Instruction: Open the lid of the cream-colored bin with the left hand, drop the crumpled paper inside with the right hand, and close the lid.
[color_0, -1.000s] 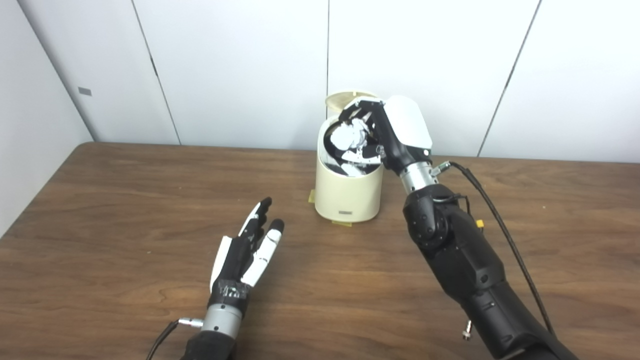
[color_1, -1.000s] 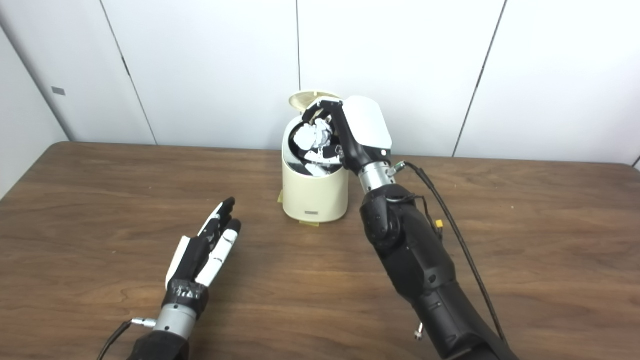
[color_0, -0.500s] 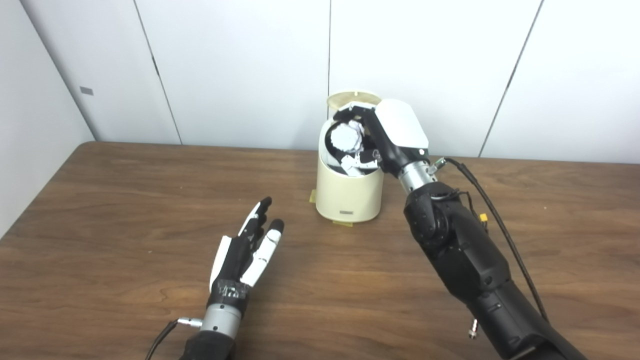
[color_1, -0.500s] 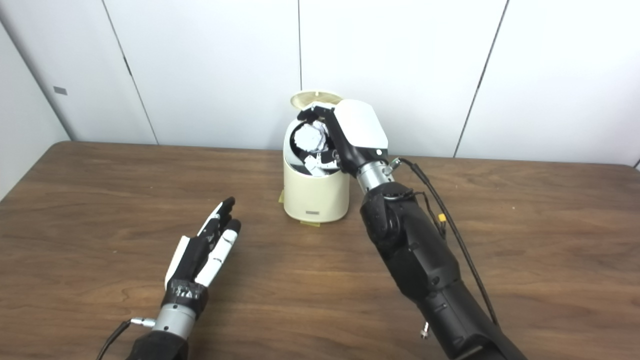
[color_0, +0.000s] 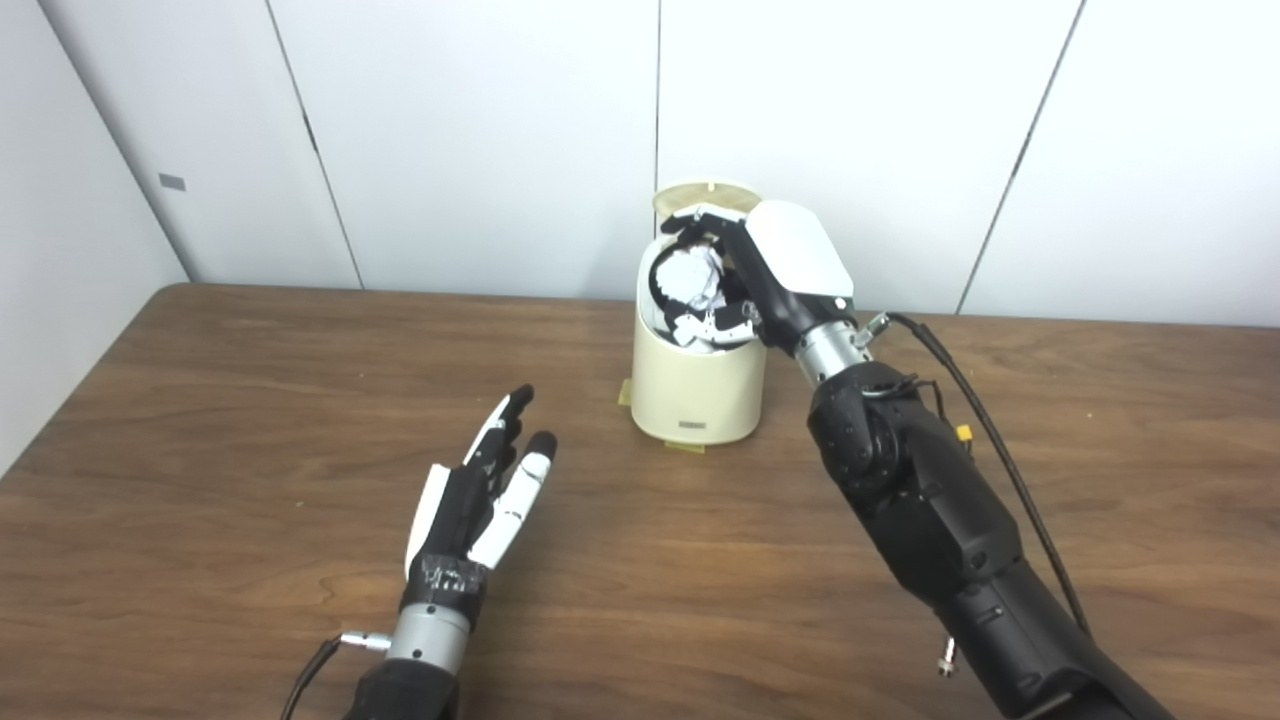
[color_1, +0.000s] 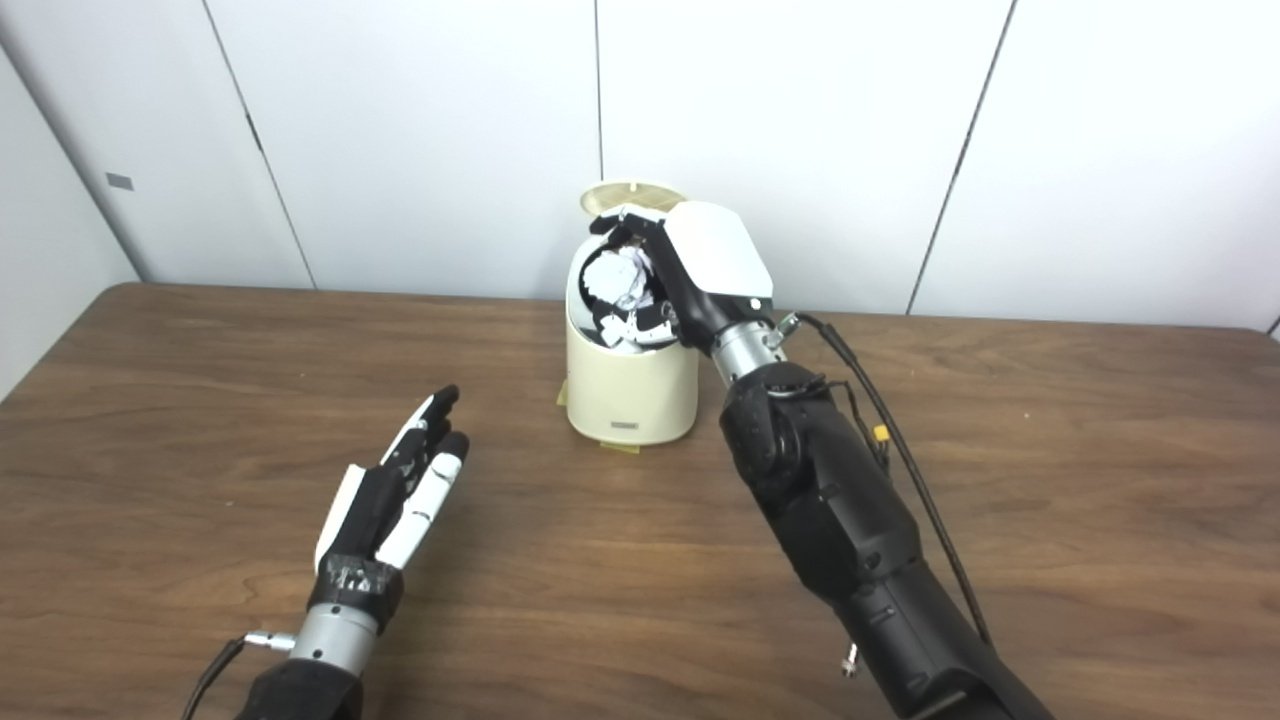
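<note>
- White wall panels are backing a brown wooden table (color_0: 250, 400); the cream-colored cylindrical bin (color_0: 697, 385) is standing at twelve o'clock, lid (color_0: 700, 195) raised.
- The right hand (color_0: 745, 275) is opening around the crumpled white paper (color_0: 693, 280) at the bin's mouth; release is under way.
- The left hand (color_0: 480, 495) is hovering at seven o'clock, fingers extended, holding nothing.

Two head cameras, side by side, looking down at same table (color_0: 200, 420).

The right robot hand (color_0: 745, 285) fills the bin (color_0: 692, 385) mouth under the raised lid (color_0: 700, 196).
</note>
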